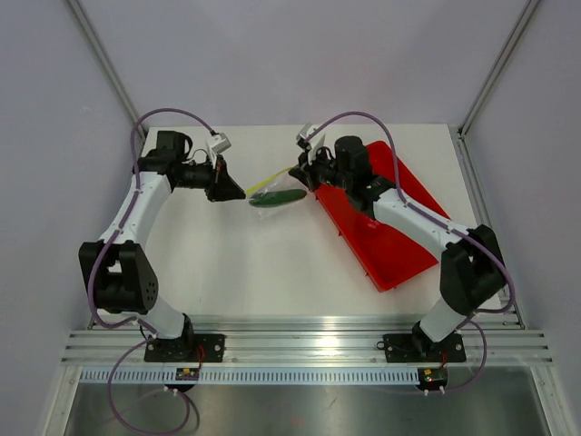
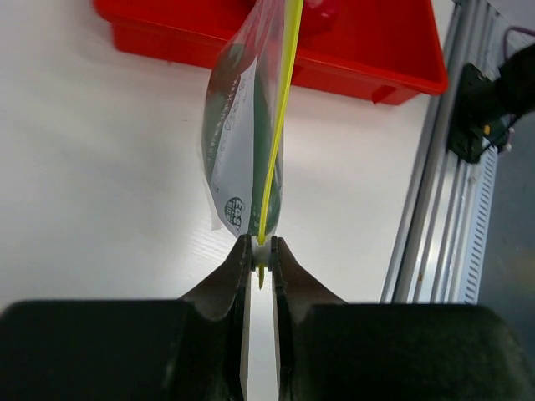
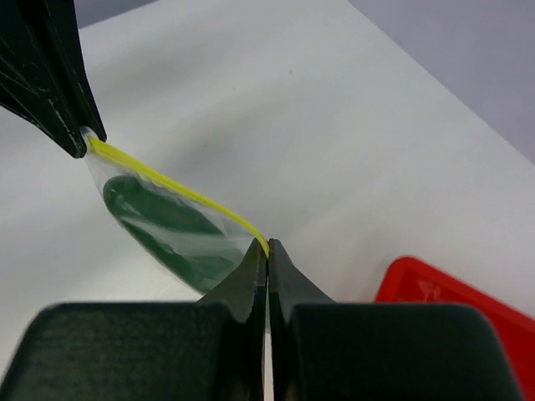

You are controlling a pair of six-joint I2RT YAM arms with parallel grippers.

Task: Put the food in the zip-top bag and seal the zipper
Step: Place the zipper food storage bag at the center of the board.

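The clear zip-top bag [image 1: 275, 192] hangs above the table between my two grippers, with the dark green food [image 1: 278, 198] inside it. Its yellow-green zipper [image 1: 270, 183] runs along the top edge. My left gripper [image 1: 241, 193] is shut on the zipper's left end. My right gripper [image 1: 297, 172] is shut on its right end. In the left wrist view the bag [image 2: 238, 159] hangs from the gripper [image 2: 262, 248], with the zipper [image 2: 280, 117] running away and the food [image 2: 269, 125] behind the plastic. In the right wrist view the gripper [image 3: 267, 248] pinches the zipper [image 3: 180, 190] above the food [image 3: 163, 225] in the bag [image 3: 213, 234].
A red plastic tray [image 1: 386, 227] lies on the white table at the right, under my right arm; it also shows in the left wrist view [image 2: 276, 50] and the right wrist view [image 3: 451, 292]. An aluminium rail [image 1: 309, 345] runs along the near edge.
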